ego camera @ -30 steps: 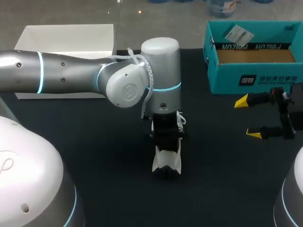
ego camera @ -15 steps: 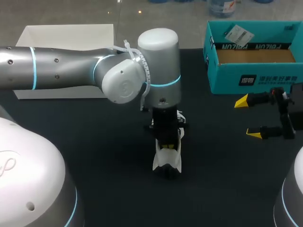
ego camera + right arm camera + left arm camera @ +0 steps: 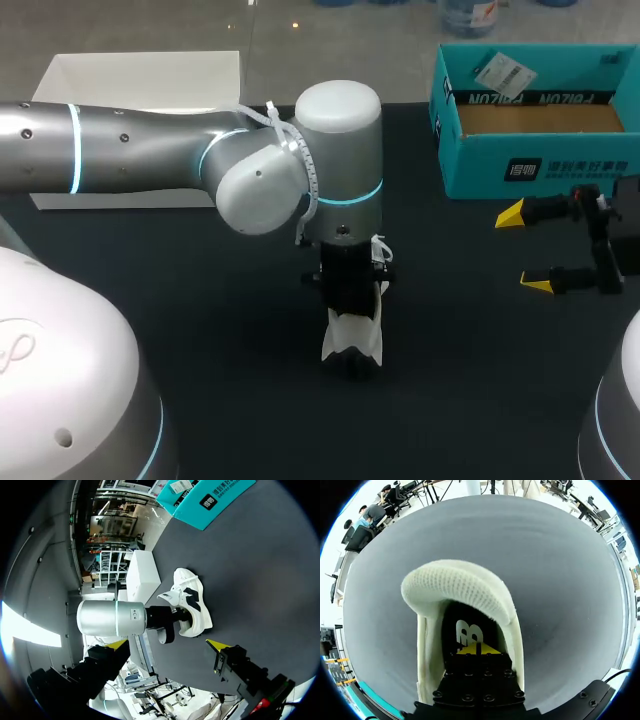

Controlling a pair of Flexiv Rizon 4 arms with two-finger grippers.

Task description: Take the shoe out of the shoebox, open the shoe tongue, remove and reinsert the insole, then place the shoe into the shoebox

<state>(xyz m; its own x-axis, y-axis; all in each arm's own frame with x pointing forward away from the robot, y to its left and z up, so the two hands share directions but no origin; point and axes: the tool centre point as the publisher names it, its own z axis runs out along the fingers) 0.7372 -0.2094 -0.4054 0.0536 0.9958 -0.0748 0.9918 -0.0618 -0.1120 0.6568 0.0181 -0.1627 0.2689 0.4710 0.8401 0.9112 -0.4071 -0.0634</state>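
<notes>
**Left pincer inside the shoe, out on the table**
One white box point(image 3: 140, 75) lies far left of the one teal shoebox point(image 3: 480, 165). One white shoe point(image 3: 352, 340) stands on the table point(image 3: 200, 300), well left of the shoebox, with the left pincer point(image 3: 476, 649) inside its opening; I cannot tell its grip. The right pincer point(image 3: 530, 250) hangs wide and empty just before the shoebox. Nothing braces the shoe, so pulling the insole may tip it.

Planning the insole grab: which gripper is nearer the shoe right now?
Left. The left gripper is down inside the shoe; the right gripper sits well off to its side, open, near the shoebox.
</notes>
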